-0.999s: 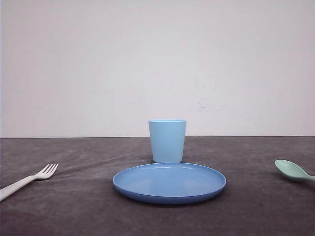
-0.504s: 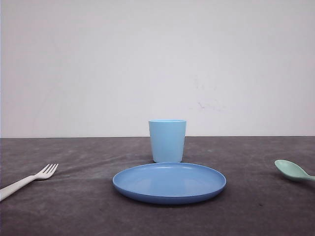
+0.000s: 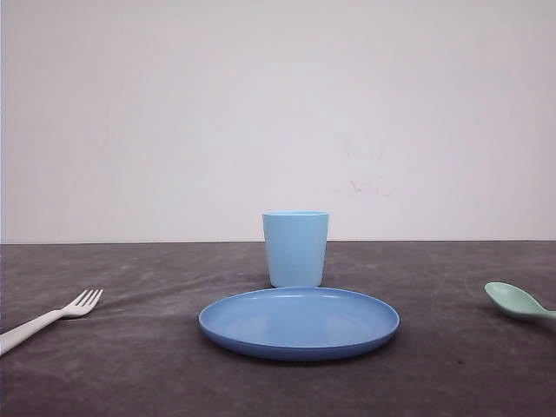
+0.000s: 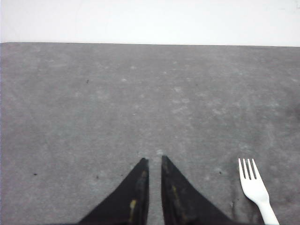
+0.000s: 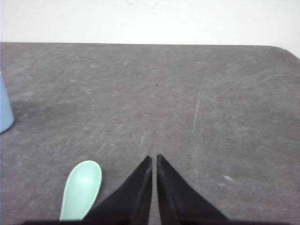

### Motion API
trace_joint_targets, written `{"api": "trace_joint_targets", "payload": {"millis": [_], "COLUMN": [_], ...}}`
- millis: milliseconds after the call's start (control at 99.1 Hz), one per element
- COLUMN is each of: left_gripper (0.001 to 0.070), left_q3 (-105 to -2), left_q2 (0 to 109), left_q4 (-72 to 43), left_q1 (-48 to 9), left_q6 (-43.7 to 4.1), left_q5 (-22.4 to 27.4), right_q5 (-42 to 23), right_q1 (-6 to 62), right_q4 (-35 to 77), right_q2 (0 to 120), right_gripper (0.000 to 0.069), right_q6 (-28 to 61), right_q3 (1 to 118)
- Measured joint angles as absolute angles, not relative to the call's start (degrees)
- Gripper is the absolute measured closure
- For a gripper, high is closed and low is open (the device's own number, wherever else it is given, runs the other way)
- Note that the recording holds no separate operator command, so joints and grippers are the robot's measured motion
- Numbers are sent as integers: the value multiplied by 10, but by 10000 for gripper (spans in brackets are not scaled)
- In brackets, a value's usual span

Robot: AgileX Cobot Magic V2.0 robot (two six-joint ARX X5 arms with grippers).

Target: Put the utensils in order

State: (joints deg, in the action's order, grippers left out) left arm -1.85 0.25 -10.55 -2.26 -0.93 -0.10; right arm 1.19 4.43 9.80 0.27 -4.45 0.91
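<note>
A white plastic fork [image 3: 48, 318] lies on the dark table at the far left, tines pointing toward the middle. At the far right edge lies a mint-green spoon [image 3: 518, 301], bowl up. In the left wrist view the fork [image 4: 255, 187] lies off to one side of my left gripper [image 4: 153, 160], whose black fingers stand nearly together with only a thin gap and nothing between them. In the right wrist view the spoon [image 5: 82, 188] lies just beside my right gripper [image 5: 154, 157], which is also closed to a thin slit and empty.
A round blue plate [image 3: 299, 323] sits in the middle of the table with a light blue cup [image 3: 295, 248] standing upright right behind it. The cup's edge [image 5: 4, 110] shows in the right wrist view. A white wall backs the table.
</note>
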Motion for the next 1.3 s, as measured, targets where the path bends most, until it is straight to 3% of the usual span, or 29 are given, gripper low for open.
{"api": "trace_joint_targets", "payload": {"millis": [212, 343, 625, 857, 1049, 1301], "left_gripper": [686, 686, 686, 686, 686, 686], "left_q3": [-18, -20, -147, -301, -417, -455], "left_q2": [3, 3, 6, 76, 169, 301], "left_q4": [-104, -62, -16, -140, -267, -344], "left_q1": [-23, -23, -23, -23, -23, -23], "left_q6": [-67, -101, -162, -160, -132, -82], "left_q5": [1, 40, 78, 102, 109, 109], "right_q5": [51, 78, 92, 92, 92, 90], "right_q1": [44, 44, 44, 44, 44, 44], "right_q4": [78, 71, 111, 225, 316, 378], "right_q2": [3, 3, 26, 126, 229, 371], "right_gripper": [674, 679, 681, 681, 681, 681], "right_q6": [-72, -119, -183, -168, -126, -88], "right_q3": [9, 26, 199, 360, 465, 487]}}
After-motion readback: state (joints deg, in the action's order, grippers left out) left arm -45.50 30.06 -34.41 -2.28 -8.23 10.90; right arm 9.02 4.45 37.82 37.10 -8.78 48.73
